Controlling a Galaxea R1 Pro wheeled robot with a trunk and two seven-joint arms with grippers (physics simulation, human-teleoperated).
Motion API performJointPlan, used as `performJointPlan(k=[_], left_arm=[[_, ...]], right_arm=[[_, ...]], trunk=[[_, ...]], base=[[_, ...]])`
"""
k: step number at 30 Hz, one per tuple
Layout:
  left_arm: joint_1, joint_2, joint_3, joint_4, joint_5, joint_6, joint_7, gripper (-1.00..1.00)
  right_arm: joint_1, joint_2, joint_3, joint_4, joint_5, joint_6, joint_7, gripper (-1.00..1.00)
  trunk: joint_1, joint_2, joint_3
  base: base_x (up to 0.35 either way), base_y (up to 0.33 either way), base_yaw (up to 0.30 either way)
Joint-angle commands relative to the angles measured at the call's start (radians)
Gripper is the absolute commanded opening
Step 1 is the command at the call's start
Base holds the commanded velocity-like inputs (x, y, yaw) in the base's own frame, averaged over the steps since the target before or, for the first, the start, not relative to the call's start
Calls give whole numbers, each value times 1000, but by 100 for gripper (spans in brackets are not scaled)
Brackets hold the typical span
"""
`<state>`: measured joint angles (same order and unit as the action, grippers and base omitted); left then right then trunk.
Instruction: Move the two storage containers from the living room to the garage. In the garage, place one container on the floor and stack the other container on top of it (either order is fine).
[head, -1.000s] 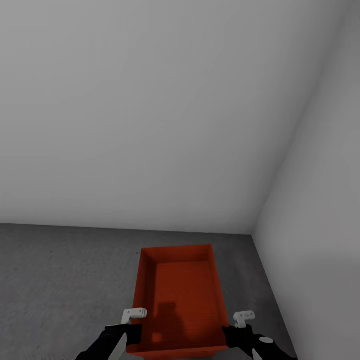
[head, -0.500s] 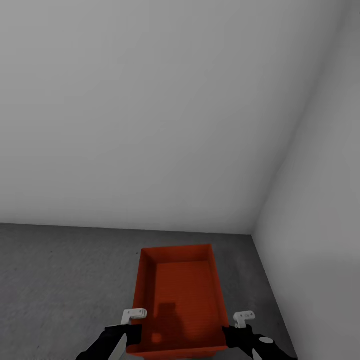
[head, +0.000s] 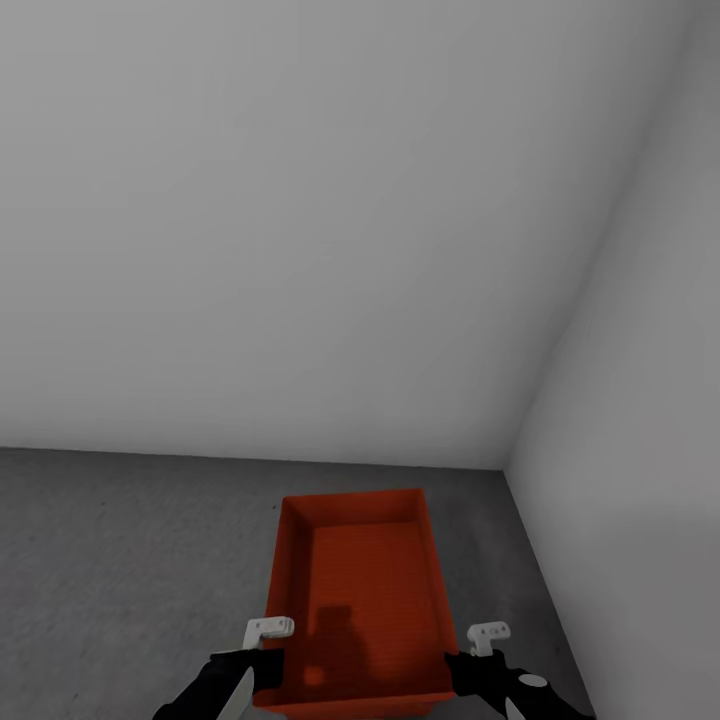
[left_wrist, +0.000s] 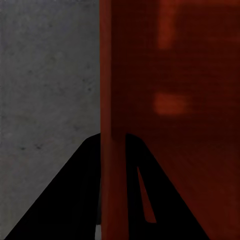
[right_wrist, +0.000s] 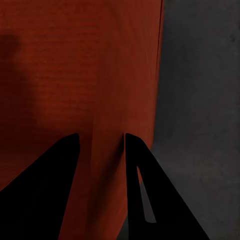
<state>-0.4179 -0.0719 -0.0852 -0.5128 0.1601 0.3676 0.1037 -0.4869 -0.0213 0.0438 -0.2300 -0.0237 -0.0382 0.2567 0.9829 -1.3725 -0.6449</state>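
One red-orange storage container (head: 355, 590) is held between the two arms over the dark concrete floor (head: 120, 560) of the garage, near the corner where the two pale walls (head: 300, 220) meet, its far end pointing at the back wall. The left gripper (left_wrist: 112, 150) straddles the container's left long wall, one finger outside and one inside, closed down onto the thin wall; the right gripper (right_wrist: 100, 142) has its fingers apart over the inner side of the container's right long wall, not pinching it. Holding both long sides near the container's near end would likely keep the open bin level and stop it swinging, which a single grip on so thin a wall would not. Whether the container's base already rests on the floor or hangs just above it cannot be told. Count: one container in sight, two grippers, two walls. A second container is needed for the stack, so the task looks about half done at best
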Motion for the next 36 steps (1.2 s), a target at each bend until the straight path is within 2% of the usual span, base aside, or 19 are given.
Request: performJointPlan(k=[1,16,25,36], left_arm=[[-1,0,9,-20,-24,-61,36,-100],[-1,0,9,-20,-24,-61,36,-100],[-1,0,9,-19,-24,-61,36,-100],[-1,0,9,-20,-25,-61,36,-100]], right_arm=[[1,24,39,3,-4,-5,10,-100],[1,24,39,3,-4,-5,10,-100],[1,24,39,3,-4,-5,10,-100],[1,24,39,3,-4,-5,11,-100]], trunk=[[0,0,-1],[0,0,-1],[34,-63,-29],[34,-63,-29]], base=[[0,0,0],[0,0,0],[0,0,0],[0,0,0]])
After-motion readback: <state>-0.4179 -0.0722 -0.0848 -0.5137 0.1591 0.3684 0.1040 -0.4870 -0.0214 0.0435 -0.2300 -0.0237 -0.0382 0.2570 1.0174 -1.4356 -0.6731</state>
